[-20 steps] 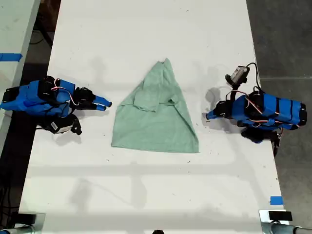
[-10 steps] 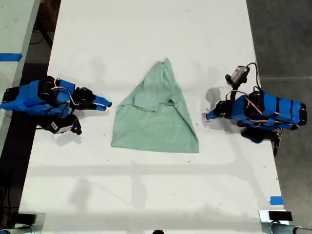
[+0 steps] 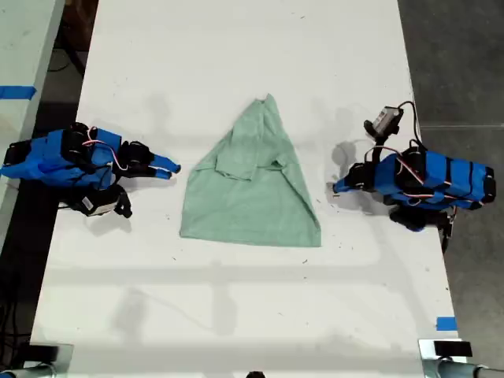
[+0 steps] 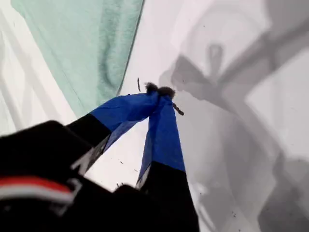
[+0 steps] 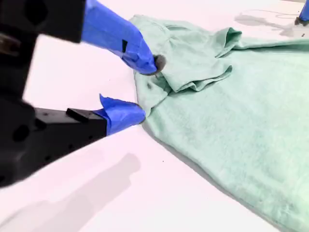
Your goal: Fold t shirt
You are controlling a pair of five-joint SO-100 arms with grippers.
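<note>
The pale mint-green t shirt (image 3: 252, 185) lies in a rough triangle in the middle of the white table (image 3: 236, 47), its point toward the far edge. My second gripper (image 3: 169, 168) sits at the exterior view's left, open, its tips just off the shirt's folded side corner (image 5: 193, 77); nothing is between its fingers (image 5: 130, 43). My first gripper (image 3: 337, 187) rests at the exterior view's right, shut with its tips (image 4: 159, 92) together on nothing, a short gap from the shirt's edge (image 4: 87, 43).
Blue tape marks lie at the exterior view's left on a neighbouring table (image 3: 16, 92) and near the front right corner (image 3: 446, 324). Dark floor borders the table on both sides. A small camera on a cable (image 3: 386, 118) stands above the first arm.
</note>
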